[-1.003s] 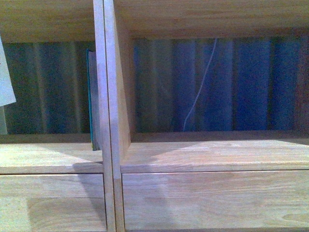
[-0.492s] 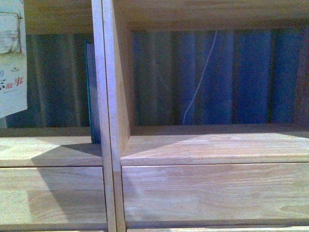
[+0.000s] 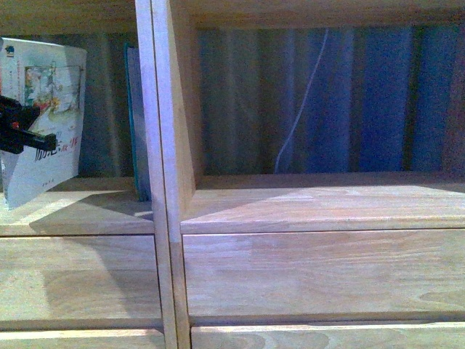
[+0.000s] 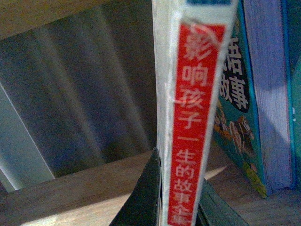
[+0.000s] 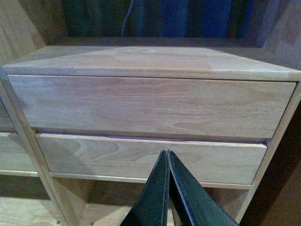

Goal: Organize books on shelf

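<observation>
Only in left wrist view: white paperback [image 4: 190, 117]'s red spine.

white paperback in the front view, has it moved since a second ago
Yes. The white paperback has come in from the left edge toward the shelf's centre divider.

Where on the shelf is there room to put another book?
The right compartment of the shelf is bare from the wooden divider to the picture's right edge. The left compartment is tighter: a teal book stands against the divider, and the left gripper holds a white book there.
</observation>
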Robot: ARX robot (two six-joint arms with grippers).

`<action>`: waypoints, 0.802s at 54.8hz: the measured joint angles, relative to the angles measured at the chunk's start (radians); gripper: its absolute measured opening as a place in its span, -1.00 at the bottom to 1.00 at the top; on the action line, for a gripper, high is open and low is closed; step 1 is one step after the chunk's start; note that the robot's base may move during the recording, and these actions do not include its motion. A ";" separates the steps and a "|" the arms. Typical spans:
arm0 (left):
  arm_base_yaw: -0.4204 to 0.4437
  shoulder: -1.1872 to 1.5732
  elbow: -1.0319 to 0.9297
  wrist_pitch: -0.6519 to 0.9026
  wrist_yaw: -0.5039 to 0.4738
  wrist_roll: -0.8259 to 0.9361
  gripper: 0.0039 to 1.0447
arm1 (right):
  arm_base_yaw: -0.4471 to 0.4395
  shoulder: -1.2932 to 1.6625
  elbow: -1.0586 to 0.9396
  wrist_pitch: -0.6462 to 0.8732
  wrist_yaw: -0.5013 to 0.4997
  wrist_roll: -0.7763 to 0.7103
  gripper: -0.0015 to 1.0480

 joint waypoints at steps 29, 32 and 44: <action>-0.095 0.162 0.208 -0.137 -0.129 -0.121 -0.88 | 0.000 -0.136 -0.051 -0.066 0.000 -0.001 -0.94; -0.108 0.172 0.216 -0.137 -0.131 -0.121 -0.88 | 0.000 -0.145 -0.051 -0.075 0.000 -0.001 -0.94; -0.128 0.189 0.234 -0.137 -0.155 -0.117 -0.88 | 0.000 -0.259 -0.051 -0.219 0.000 -0.001 -0.94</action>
